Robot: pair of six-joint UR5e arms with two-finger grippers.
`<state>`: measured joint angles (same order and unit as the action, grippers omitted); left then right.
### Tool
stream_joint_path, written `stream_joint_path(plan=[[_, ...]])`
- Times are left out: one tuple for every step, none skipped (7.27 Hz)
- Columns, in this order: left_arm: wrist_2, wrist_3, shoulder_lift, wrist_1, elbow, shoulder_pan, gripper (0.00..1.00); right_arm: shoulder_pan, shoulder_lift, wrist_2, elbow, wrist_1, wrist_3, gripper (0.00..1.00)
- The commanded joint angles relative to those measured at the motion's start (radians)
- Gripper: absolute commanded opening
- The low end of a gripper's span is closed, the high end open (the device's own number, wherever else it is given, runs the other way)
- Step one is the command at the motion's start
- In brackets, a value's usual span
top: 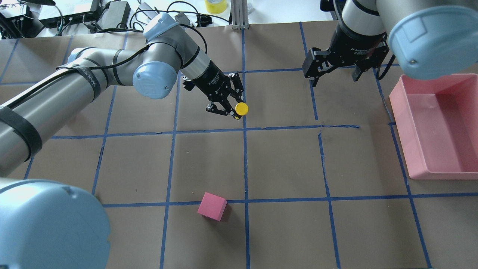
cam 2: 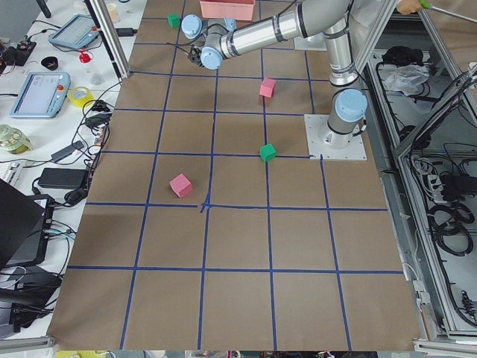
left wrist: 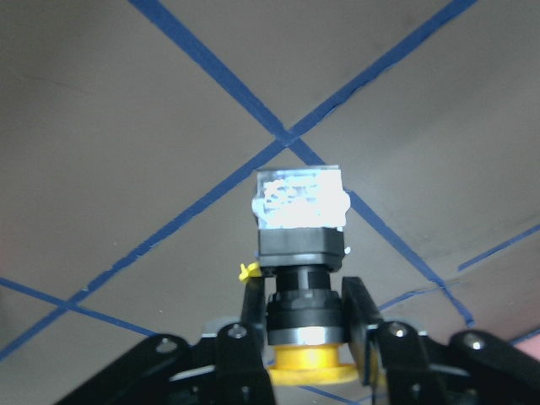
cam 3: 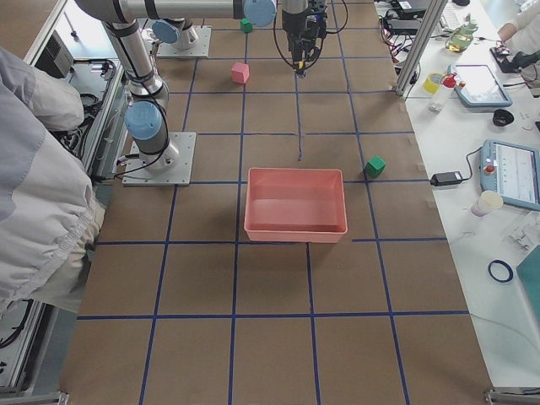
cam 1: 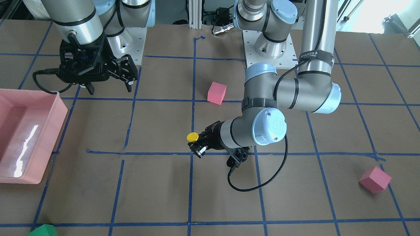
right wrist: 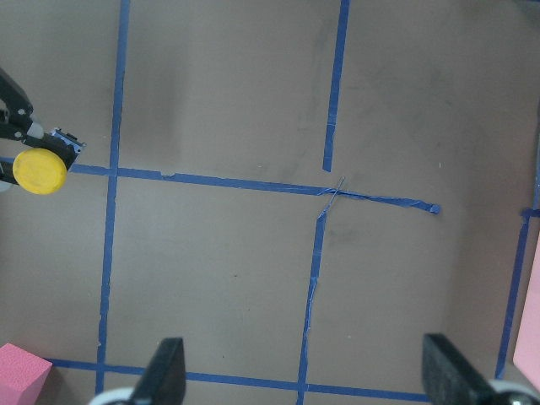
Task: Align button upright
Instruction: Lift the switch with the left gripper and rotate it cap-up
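Note:
My left gripper [top: 233,110] is shut on the button [top: 241,108] near the table's middle, over a blue tape crossing. The round yellow cap [cam 1: 192,136] faces mostly upward, and the button leans a little. In the left wrist view the fingers [left wrist: 364,321] clamp the black body [left wrist: 302,245], with the pale silvery base [left wrist: 300,201] pointing toward the table. I cannot tell whether the base touches the surface. My right gripper [top: 334,76] hangs open and empty well to the side, its fingertips [right wrist: 164,375] spread wide. From the right wrist view the button [right wrist: 40,171] shows at the left edge.
A pink tray [top: 399,112] sits on the robot's right side. One pink foam cube [top: 212,206] lies between the robot bases and the button, and another pink cube [cam 1: 375,179] lies far out on the left arm's side. A green cube [cam 1: 42,230] sits near the table's edge opposite the robot bases.

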<state>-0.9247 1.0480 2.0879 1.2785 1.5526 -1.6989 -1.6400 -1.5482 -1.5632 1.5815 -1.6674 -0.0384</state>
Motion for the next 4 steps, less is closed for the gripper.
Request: stream_joint_path(plan=[[0.145,0.041,0.047,0.002,0.003,0.034,0.00,0.000,0.002,0.005,0.000,0.000,0.000,1.00],[0.162,0.041,0.049,0.018,0.020,0.038,0.00,-0.001,0.002,0.005,0.000,0.000,0.000,1.00],[0.203,-0.003,0.060,0.033,0.062,0.041,0.00,0.000,0.002,0.000,0.000,0.000,-0.001,1.00],[0.208,-0.136,0.067,0.036,0.092,0.050,0.00,0.000,0.002,-0.003,0.000,0.000,-0.002,1.00]])
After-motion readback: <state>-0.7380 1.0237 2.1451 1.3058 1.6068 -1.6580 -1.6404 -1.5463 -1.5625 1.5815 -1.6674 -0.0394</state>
